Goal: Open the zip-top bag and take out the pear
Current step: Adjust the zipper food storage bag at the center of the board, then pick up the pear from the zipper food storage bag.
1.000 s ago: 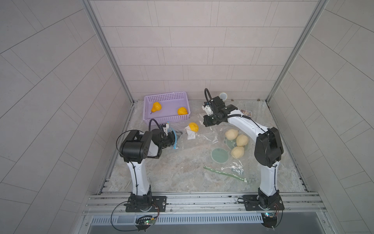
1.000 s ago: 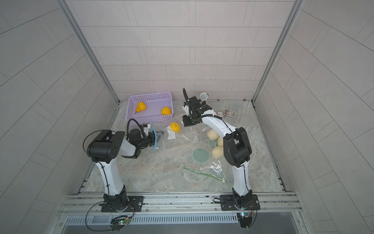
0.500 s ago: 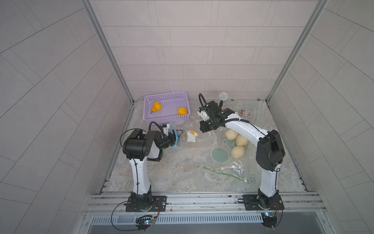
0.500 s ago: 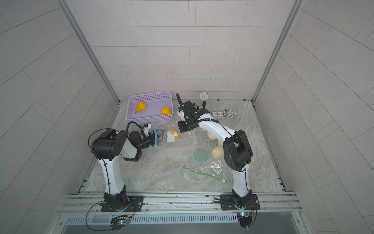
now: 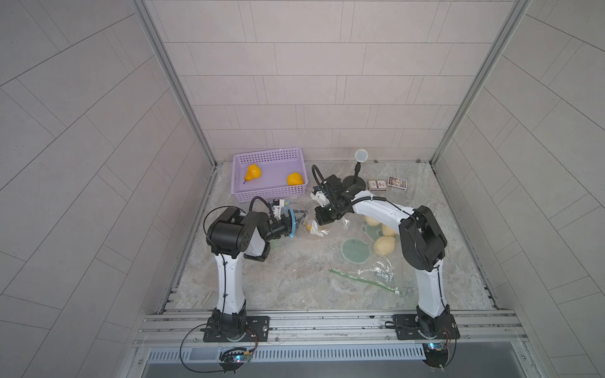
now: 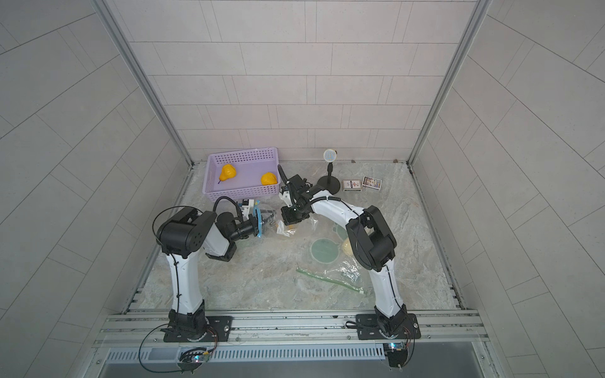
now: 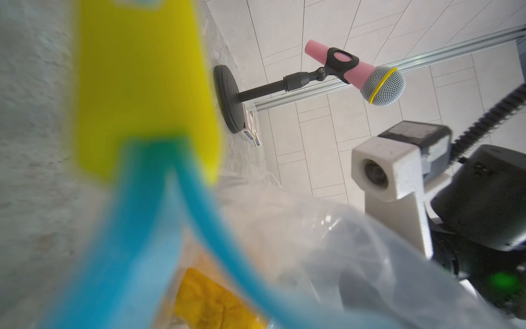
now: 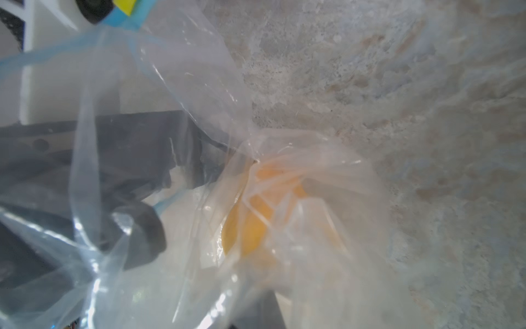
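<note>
The clear zip-top bag (image 5: 317, 229) hangs between my two grippers, left of the table's middle. Its blue zip rim (image 5: 290, 222) loops around my left gripper (image 5: 299, 216), whose fingers (image 8: 142, 228) stand apart inside the mouth, open. My right gripper (image 5: 322, 223) is shut on the bunched closed end of the bag (image 8: 284, 273). The yellow pear (image 5: 308, 225) lies inside the bag, between the two grippers, and shows in both wrist views (image 7: 210, 302) (image 8: 250, 228). In the left wrist view the blurred blue rim and a yellow tab (image 7: 142, 85) fill much of the picture.
A purple basket (image 5: 270, 193) with two yellow pears stands at the back left. A microphone on a stand (image 5: 360, 156) and two small boxes (image 5: 388, 184) are at the back. Pale round fruits (image 5: 384, 245), a green disc (image 5: 355, 250) and a second bag with a green zip (image 5: 363, 278) lie at the right.
My right gripper has carried the bag's closed end and the pear leftwards and down towards my left gripper. The left gripper has moved a little to the right with the bag's mouth.
</note>
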`<state>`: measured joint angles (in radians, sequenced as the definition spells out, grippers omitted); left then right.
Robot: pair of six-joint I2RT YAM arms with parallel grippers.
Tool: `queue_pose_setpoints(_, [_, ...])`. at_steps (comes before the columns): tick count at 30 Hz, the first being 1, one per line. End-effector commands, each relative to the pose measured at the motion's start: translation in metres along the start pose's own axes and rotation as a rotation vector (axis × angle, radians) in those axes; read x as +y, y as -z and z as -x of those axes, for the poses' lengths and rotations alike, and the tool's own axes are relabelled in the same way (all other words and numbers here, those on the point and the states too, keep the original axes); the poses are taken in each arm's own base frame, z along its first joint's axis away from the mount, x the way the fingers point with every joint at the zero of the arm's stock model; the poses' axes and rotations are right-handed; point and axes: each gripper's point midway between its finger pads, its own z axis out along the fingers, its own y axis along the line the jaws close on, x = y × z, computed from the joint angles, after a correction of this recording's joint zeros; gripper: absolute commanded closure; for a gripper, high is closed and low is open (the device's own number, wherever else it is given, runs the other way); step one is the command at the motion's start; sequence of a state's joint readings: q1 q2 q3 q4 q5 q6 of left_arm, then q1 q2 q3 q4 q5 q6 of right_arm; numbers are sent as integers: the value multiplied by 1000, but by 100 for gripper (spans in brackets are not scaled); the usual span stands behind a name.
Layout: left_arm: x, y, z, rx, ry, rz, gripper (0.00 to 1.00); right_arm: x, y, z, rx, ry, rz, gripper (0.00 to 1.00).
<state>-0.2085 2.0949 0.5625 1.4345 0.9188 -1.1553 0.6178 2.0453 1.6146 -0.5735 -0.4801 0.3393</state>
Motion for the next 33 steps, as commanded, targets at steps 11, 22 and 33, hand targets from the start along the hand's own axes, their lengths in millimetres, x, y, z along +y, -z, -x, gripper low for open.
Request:
queue_pose_setpoints(11, [126, 69, -121, 317, 198, 753, 0, -30, -41, -41, 45, -113, 17, 100])
queue_pose_setpoints(22, [91, 69, -90, 209, 133, 741, 0, -42, 24, -12, -157, -204, 184, 100])
queue_pose_setpoints(33, [75, 74, -81, 208, 99, 756, 0, -59, 85, 12, -235, -260, 93, 72])
